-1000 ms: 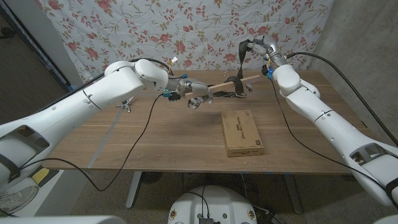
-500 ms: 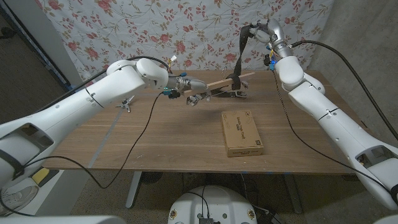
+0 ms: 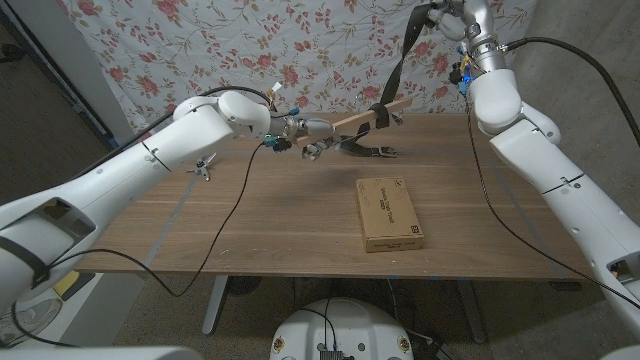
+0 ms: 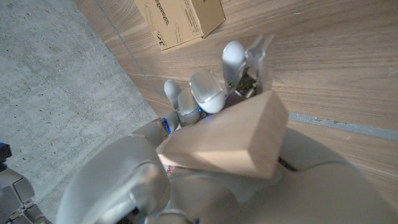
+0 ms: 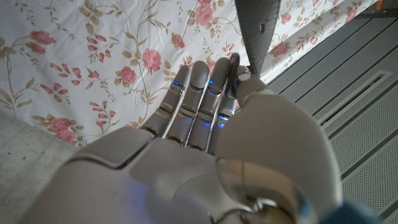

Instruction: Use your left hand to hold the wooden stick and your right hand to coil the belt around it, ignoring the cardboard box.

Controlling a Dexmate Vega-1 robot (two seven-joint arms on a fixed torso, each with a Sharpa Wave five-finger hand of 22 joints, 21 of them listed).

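Wood first: left hand [image 3: 312, 140] grips pale wooden stick [image 3: 372, 117] by near end, holding it slanted above bench [image 3: 250, 215] so wraps have room. Right hand [image 3: 452, 12] raised high, fingers closed on dark fabric belt [image 3: 403, 58], keeping strap taut (slack would likely loosen coil). Belt's tail trails onto bench. Brown cardboard box [image 3: 389, 213] lies apart, untouched.

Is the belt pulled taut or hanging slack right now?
Taut: the belt runs straight from the wooden stick up to the raised right robot hand.
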